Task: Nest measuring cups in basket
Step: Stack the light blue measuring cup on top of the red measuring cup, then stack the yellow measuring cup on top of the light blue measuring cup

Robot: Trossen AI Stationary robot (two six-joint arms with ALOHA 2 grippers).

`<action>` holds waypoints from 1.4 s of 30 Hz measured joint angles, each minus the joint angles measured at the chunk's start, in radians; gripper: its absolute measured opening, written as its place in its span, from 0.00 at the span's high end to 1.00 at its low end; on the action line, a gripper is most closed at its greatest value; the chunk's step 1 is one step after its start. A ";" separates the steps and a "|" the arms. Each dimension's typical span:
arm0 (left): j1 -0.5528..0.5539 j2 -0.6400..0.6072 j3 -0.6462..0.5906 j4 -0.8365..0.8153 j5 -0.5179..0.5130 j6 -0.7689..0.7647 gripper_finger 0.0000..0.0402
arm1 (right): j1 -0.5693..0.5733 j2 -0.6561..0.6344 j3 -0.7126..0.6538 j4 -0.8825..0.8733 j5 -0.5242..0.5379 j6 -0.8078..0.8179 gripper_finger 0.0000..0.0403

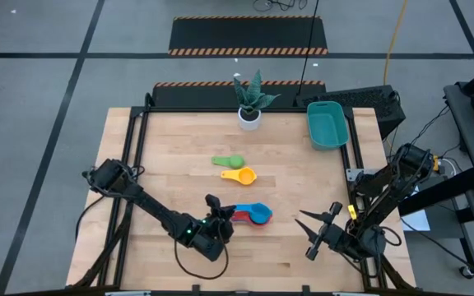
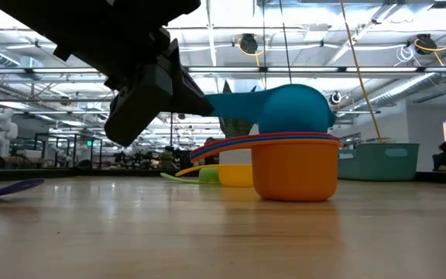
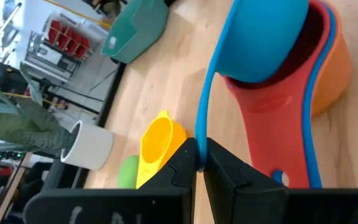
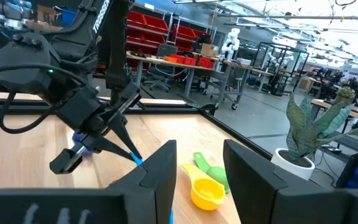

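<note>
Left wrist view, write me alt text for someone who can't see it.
The left gripper, shut on the handle of a light blue measuring cup, holds it tilted in a stack of red, blue and orange cups. Beyond on the wooden table lie a yellow cup, white plant pot and teal basket.

Table: pale wood planks, smooth. Cups: smooth glossy plastic. Basket: matt plastic. Pot: smooth white.

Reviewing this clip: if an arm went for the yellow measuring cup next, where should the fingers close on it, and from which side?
Probably on the handle of the yellow measuring cup, coming straight down. It lies flat on the table with the thin handle pointing toward the left arm's side, clear of the green cup behind it. The round bowl looks too wide for a sure pinch.
</note>
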 joint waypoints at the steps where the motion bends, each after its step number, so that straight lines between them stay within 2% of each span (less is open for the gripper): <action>1: 0.000 0.000 0.000 -0.007 0.005 0.000 0.94 | 0.000 0.000 0.000 0.000 0.000 0.000 0.69; 11: -0.021 0.000 0.000 -0.017 0.026 -0.008 0.91 | 0.000 0.000 0.000 0.014 0.000 -0.001 0.69; 21: -0.042 0.000 0.000 -0.015 0.027 -0.047 0.63 | 0.000 0.000 0.000 0.014 0.000 -0.005 0.69; 29: -0.069 -0.001 0.000 -0.001 0.030 -0.081 0.49 | 0.000 0.000 0.000 0.019 0.000 -0.004 0.69; 36: -0.069 -0.001 0.000 0.029 0.102 -0.110 0.44 | 0.000 0.000 0.000 0.052 0.000 -0.019 0.69; 42: -0.081 -0.027 0.000 0.085 0.113 -0.119 0.44 | 0.000 0.000 0.000 0.052 0.000 -0.019 0.69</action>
